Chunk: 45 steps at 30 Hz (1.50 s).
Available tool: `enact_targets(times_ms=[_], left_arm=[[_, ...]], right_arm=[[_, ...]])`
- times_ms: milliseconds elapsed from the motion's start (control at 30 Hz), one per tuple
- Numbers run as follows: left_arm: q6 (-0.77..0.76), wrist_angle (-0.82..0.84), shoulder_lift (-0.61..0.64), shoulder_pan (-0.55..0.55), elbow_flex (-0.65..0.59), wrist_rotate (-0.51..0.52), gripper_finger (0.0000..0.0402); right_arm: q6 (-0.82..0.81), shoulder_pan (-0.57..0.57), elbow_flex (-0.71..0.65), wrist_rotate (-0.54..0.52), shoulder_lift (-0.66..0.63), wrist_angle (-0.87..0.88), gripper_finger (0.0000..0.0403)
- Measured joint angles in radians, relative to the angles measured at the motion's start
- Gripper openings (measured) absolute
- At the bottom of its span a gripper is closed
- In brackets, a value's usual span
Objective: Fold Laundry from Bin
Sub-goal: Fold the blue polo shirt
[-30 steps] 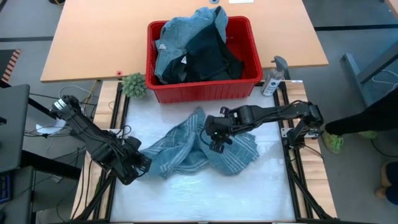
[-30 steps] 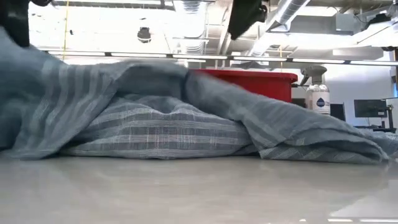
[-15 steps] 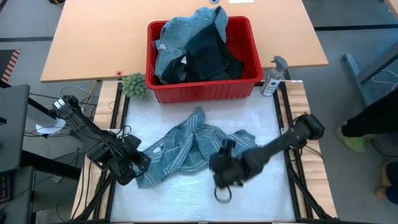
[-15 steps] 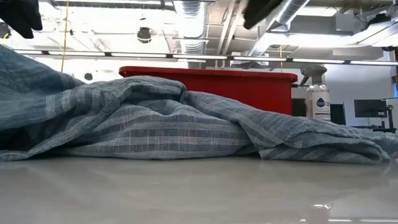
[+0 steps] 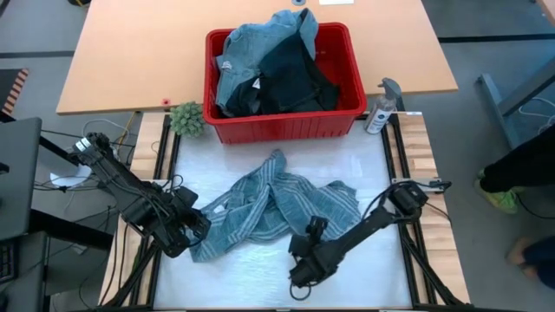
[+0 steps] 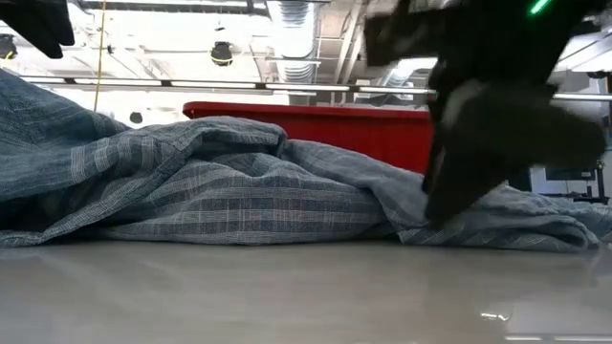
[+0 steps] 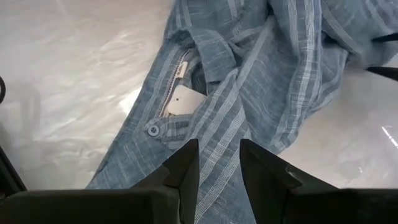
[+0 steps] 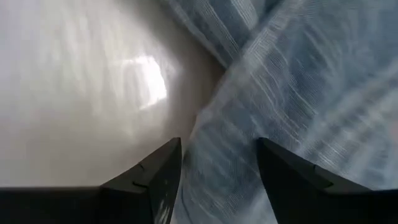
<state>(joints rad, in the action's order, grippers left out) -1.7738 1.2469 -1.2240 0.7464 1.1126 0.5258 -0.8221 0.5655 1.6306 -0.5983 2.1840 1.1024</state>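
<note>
A blue-grey white-striped shirt (image 5: 269, 208) lies crumpled on the white table top, in front of the red bin (image 5: 282, 128). The bin holds more laundry (image 5: 269, 69), light blue denim and dark pieces. My left gripper (image 5: 186, 236) is at the shirt's left end and part open above it; a button and a white label show just beyond its fingers in the left wrist view. My right gripper (image 5: 303, 267) is open and low over the shirt's near edge (image 8: 249, 124), with one finger over bare table and the other over cloth. My left gripper (image 7: 217, 144) holds nothing between its two fingers, at the shirt's left end. The fingers slant down from the table's left side. That end lies on the table (image 6: 38, 105); the rest lies slack on it. My right gripper: whether its fingers touch the shirt, I cannot tell.
A spray bottle (image 5: 381, 108) stands right of the bin and a small green plant (image 5: 186, 119) left of it. Bare table top (image 5: 234, 277) lies near the front edge. A person (image 5: 520, 165) is at the far right, off the table.
My right gripper has swung from above the shirt's middle toward the table's near edge and down, and now hangs low at the shirt's near edge. The shirt's raised left part has sunk and the cloth lies flatter. My left gripper has stayed empty above the shirt.
</note>
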Motion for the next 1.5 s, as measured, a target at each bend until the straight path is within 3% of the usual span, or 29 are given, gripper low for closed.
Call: enact_targets(times_ms=[167,233,333,400,633,833,1067,1233,1333,1500], left_arm=[[0.048,-0.003,0.000,0.000,0.000,0.010,0.0102],[0.051,-0.004,0.000,0.000,0.000,0.013,0.0102],[0.062,-0.004,0.000,0.000,0.000,0.029,0.0102],[0.079,-0.005,0.000,0.000,0.000,0.038,0.0102],[0.107,-0.005,0.000,0.002,0.000,0.020,0.0102],[0.121,-0.013,0.000,0.025,0.000,-0.061,0.0102],[0.165,-0.121,0.000,0.099,0.000,-0.258,0.0102],[0.207,-0.268,0.000,0.162,0.000,-0.313,0.0102],[0.218,-0.356,0.000,0.191,0.000,-0.330,0.0102],[0.188,-0.462,0.000,0.228,0.000,-0.364,0.0102]], right_arm=[[-0.101,-0.027,0.013,0.026,0.027,0.085,0.0205],[-0.135,-0.029,0.028,0.029,0.015,0.159,0.0156],[-0.138,-0.031,0.070,0.028,-0.040,0.252,0.0043],[-0.122,-0.031,0.100,0.025,-0.092,0.300,0.0023],[-0.157,-0.016,0.153,0.070,-0.322,0.364,0.0022],[-0.158,0.075,0.153,0.339,-0.468,0.360,0.0022],[-0.357,0.274,0.111,0.573,-0.477,0.399,0.0022],[-0.493,0.384,0.040,0.698,-0.415,0.377,0.0024],[-0.512,0.423,0.027,0.703,-0.364,0.350,0.0060],[-0.517,0.439,0.027,0.753,-0.312,0.343,0.0158]])
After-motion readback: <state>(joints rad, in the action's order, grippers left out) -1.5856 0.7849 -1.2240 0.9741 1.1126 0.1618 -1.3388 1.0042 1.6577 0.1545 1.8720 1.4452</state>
